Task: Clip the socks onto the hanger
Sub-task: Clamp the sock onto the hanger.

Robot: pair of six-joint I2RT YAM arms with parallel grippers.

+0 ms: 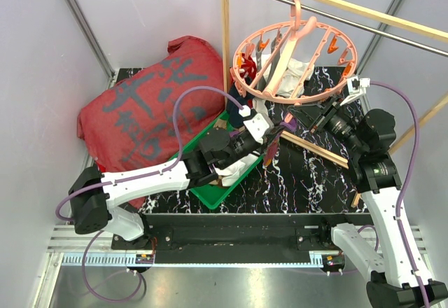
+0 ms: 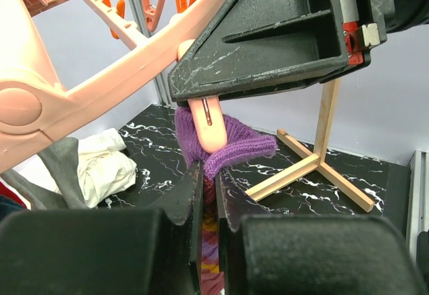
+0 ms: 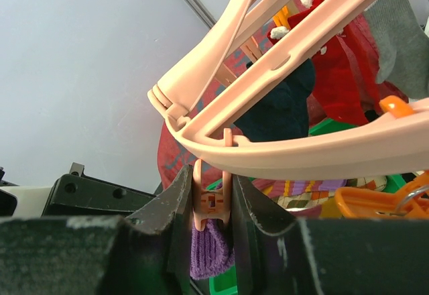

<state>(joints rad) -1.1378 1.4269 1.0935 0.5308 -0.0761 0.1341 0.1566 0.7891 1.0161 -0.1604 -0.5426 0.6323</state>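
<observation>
Several socks (image 3: 335,74) already hung on the hanger (image 3: 301,151) — the left gripper (image 2: 209,174) pinched a purple sock (image 2: 234,144) up to the pink clip (image 2: 208,124), which the right gripper (image 3: 211,198) squeezed; that clipping looked unfinished.

You are looking at a black table (image 1: 301,182) with white veining, spreading out beneath both pairs of fingers. A green tray (image 1: 210,194) is sitting on it just left of and behind the left fingers (image 2: 186,198). A big red cloth (image 1: 147,112) is lying further left, beyond the tray. White socks (image 2: 104,167) are resting ahead-left of those fingers. The wooden foot (image 2: 315,167) of the rail frame is lying on the table below the right fingers (image 2: 268,47).
</observation>
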